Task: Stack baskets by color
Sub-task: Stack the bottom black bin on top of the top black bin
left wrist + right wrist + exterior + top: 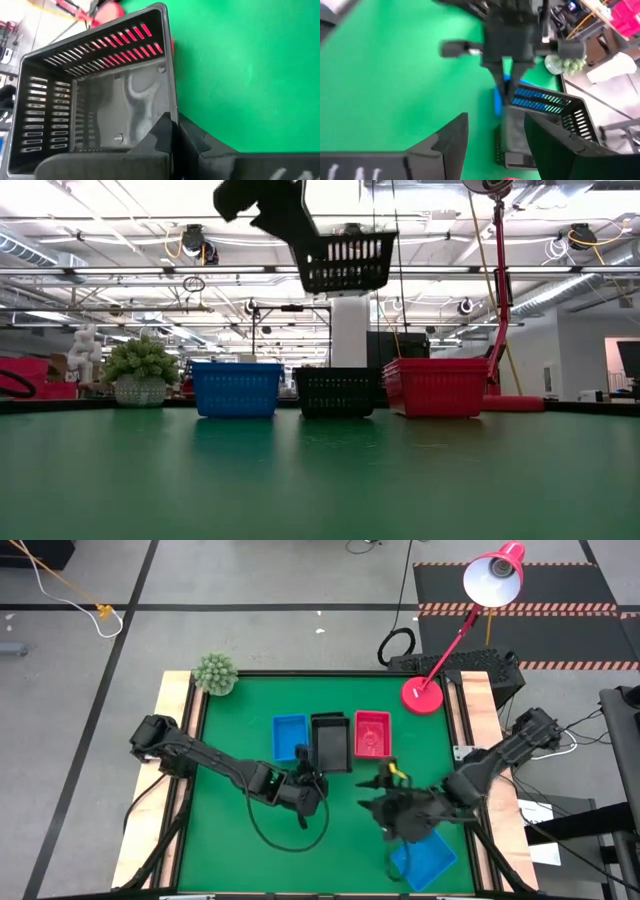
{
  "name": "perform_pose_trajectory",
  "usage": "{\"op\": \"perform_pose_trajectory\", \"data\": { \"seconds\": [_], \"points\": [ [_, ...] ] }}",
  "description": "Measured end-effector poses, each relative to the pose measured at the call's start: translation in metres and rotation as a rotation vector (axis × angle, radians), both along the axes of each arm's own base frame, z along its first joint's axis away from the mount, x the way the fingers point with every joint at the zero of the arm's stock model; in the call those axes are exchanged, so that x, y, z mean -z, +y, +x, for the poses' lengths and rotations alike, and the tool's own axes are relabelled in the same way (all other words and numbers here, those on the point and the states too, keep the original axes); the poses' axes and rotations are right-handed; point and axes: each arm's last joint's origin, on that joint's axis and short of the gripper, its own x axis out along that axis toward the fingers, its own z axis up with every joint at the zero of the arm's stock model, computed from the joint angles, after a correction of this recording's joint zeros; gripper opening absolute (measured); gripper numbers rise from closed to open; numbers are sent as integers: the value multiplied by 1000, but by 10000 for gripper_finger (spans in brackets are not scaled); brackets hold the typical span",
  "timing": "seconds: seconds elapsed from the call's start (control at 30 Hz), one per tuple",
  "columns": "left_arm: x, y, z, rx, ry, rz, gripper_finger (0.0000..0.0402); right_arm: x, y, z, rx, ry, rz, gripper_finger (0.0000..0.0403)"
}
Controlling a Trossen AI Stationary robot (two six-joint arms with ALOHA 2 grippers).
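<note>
A blue basket [289, 738], a black basket [336, 392] and a red basket [372, 734] stand side by side on the green table. A second black basket [347, 262] hangs above the black one, with my left gripper [172, 127] shut on it. My right gripper [372, 790] hovers open on the near right of the row, touching nothing. Another blue basket [425, 862] lies askew at the near right, partly under the right arm. My left gripper pinches the lifted black basket's near short wall [173, 112] close to its left corner, one finger [159, 136] inside the basket and one [196, 140] outside. The fingers come slanting down from the near left. The basket hangs clear of the table, about level, its opening up.
A small potted plant [214, 673] stands at the far left corner. A red lamp has its round base [422, 695] at the far right and its head [495, 575] beyond the table. Bare green surface lies at the near left and centre.
</note>
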Motion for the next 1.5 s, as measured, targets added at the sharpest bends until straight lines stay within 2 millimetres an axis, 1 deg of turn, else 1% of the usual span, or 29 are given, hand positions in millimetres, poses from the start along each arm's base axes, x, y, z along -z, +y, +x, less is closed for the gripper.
{"op": "perform_pose_trajectory", "data": {
  "seconds": [0.1, 0.2, 0.37, 0.57, 0.73, 0.87, 0.93, 1.03, 1.23, 1.37, 1.5],
  "points": [
    [-3, 11, 0, -19, 16, 2, 6, -7, 10, -15, -27, -27, 44, 186],
    [-4, 20, 2, -35, 22, 11, 11, -12, 17, -27, -48, -43, 89, 186],
    [-6, 31, 4, -32, 27, -22, 6, -16, 26, -38, -80, -54, 111, 185],
    [-1, 40, 6, -29, 39, -24, 14, -14, 29, -44, -62, -61, 86, 185],
    [0, 54, 9, -36, 46, -52, 6, -12, 27, -45, -58, -32, 66, 185],
    [1, 64, 12, -50, 36, -79, 14, -9, 25, -49, -31, -4, 73, 185],
    [6, 68, 15, -31, 3, -102, 14, -8, 25, -51, -24, 7, 76, 185],
    [21, 75, 15, 6, -2, -118, 7, -7, 27, -52, -25, 7, 84, 185],
    [40, 90, 11, -16, 3, -115, 15, -8, 28, -52, -15, -4, 107, 185],
    [40, 96, 12, -12, 6, -139, 6, -8, 28, -52, -2, -8, 126, 185],
    [41, 96, 12, -8, 9, -163, 17, -8, 28, -52, 13, -13, 147, 185]
  ]
}}
